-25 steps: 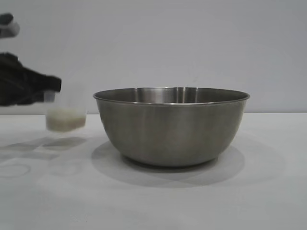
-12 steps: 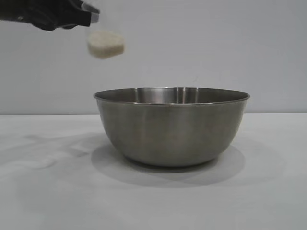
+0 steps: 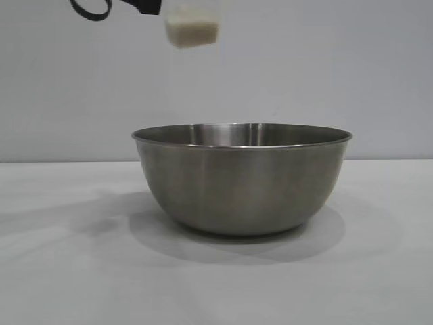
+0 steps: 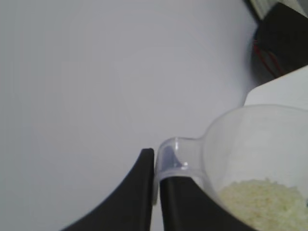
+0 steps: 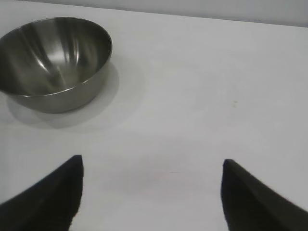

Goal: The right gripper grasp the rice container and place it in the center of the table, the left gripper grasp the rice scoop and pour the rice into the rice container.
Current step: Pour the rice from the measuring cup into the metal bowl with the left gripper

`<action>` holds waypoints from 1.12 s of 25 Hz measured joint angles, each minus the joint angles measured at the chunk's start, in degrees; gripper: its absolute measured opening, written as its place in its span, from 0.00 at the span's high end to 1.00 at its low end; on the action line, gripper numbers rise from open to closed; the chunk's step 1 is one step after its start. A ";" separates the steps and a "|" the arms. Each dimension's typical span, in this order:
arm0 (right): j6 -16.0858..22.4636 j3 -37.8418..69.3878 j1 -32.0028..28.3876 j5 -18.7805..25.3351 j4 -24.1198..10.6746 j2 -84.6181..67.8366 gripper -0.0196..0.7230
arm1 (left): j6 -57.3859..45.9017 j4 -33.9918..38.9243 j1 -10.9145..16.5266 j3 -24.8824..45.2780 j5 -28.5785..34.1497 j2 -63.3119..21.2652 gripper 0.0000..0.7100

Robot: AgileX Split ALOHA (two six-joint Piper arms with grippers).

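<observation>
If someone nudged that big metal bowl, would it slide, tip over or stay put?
The rice container would probably slide, not tip: it is wide and low. Its rounded underside rests on the table by a small base, so it might rock. It looks thin-walled and empty in the right wrist view, so likely light.

Grey steel bowl (image 3: pixel 241 183), off-white rice (image 3: pixel 192 34), white table (image 3: pixel 67 271).

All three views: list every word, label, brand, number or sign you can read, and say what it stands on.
None can be read in any view.
rice container: plain brushed steel, no marking.
rice scoop: clear plastic, no scale or print visible; it holds rice.
left gripper, shut on the scoop's handle: plain black.
right gripper, open over the table: plain black.
Wall behind: bare.
</observation>
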 joint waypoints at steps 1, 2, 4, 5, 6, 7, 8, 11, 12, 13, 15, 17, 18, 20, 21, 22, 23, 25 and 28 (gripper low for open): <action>0.00 0.00 0.00 0.00 0.00 0.00 0.25 | 1.72 0.61 -0.11 0.00 0.35 0.00 1.00; 0.00 0.00 0.00 0.00 0.00 0.00 0.25 | 3.33 1.03 -0.25 0.00 0.75 0.00 1.00; 0.00 0.00 0.00 0.00 0.00 0.00 0.25 | 7.87 1.17 -0.76 0.00 1.61 0.00 1.00; 0.00 0.00 0.00 0.00 0.00 0.00 0.25 | 9.89 1.30 -0.86 0.00 1.88 0.00 1.00; 0.00 0.00 0.00 0.00 0.00 0.00 0.25 | 12.39 1.38 -1.09 0.00 1.84 0.00 1.00; 0.00 0.00 0.00 0.00 0.00 0.00 0.25 | 15.09 1.38 -1.38 0.00 1.93 0.00 1.00; 0.00 0.00 0.00 0.00 0.00 0.00 0.25 | 18.04 1.60 -1.54 0.00 2.08 0.00 1.00; 0.00 0.00 0.00 0.00 0.00 0.00 0.25 | 27.24 1.85 -2.16 0.00 2.47 0.00 1.00; 0.00 0.00 0.00 0.00 0.00 0.00 0.25 | 29.34 2.08 -2.27 0.00 2.47 0.00 1.00; 0.00 0.00 0.00 0.00 0.00 0.00 0.25 | 31.39 2.22 -2.29 0.00 2.50 0.00 1.00; 0.00 0.00 0.00 0.00 0.00 0.00 0.25 | 34.80 2.39 -2.29 0.00 2.50 0.00 1.00; 0.00 0.00 0.00 0.00 0.00 0.00 0.25 | 38.30 2.39 -2.29 0.00 2.50 0.00 1.00; 0.00 0.00 0.00 0.00 0.00 0.00 0.25 | 40.50 2.39 -2.29 0.00 2.50 0.00 1.00; 0.00 0.00 0.00 0.00 0.00 0.00 0.25 | 44.30 2.39 -2.39 0.00 2.59 0.00 1.00; 0.00 0.00 0.00 0.00 0.00 0.00 0.25 | 45.94 2.39 -2.39 0.00 2.59 0.00 1.00; 0.00 0.00 0.00 0.00 0.00 0.00 0.25 | 47.36 2.39 -2.50 0.00 2.59 0.00 1.00; 0.00 0.00 0.00 0.00 0.00 0.00 0.25 | 48.39 2.39 -2.62 0.00 2.59 0.00 1.00; 0.00 0.00 0.00 0.00 0.00 0.00 0.25 | 50.96 2.65 -3.00 0.00 2.59 0.00 1.00; 0.00 0.00 0.00 0.00 0.00 0.00 0.25 | 54.66 3.19 -3.60 0.00 2.59 0.00 1.00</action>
